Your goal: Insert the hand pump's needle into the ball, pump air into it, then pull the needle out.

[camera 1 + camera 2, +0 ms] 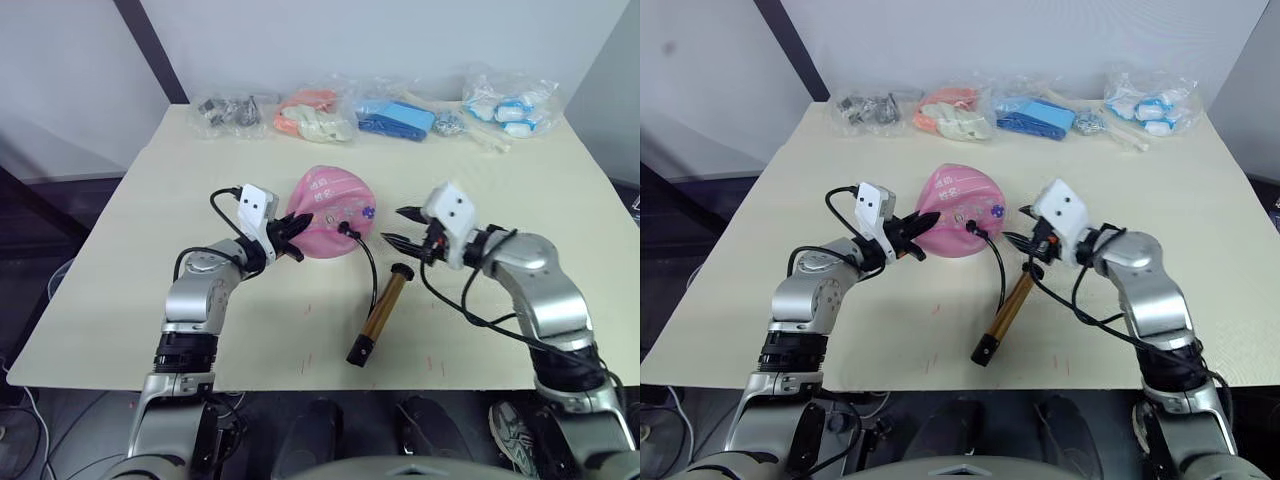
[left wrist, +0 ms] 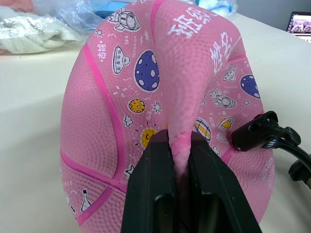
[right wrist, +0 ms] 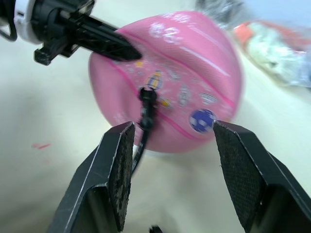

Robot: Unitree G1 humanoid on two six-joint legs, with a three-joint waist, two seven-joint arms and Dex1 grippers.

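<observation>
Pale cream tabletop [image 1: 150, 200], clear bags along its far edge. Mid-table sits the saggy pink pebbled rubber ball [image 1: 335, 215]; the left tool [image 2: 182, 160] pinches a fold of its skin. The slim gold-bronze metal hand pump [image 1: 383, 312] lies alongside, hose end plugged into the ball. The right tool [image 3: 170, 160] hangs wide apart nearby.

Soft, even light falls on my worktop [image 1: 120, 250], with faint shadows and no harsh glare. My right wrist view is motion-blurred (the ball [image 3: 184, 73] smears); my left stays sharp.
</observation>
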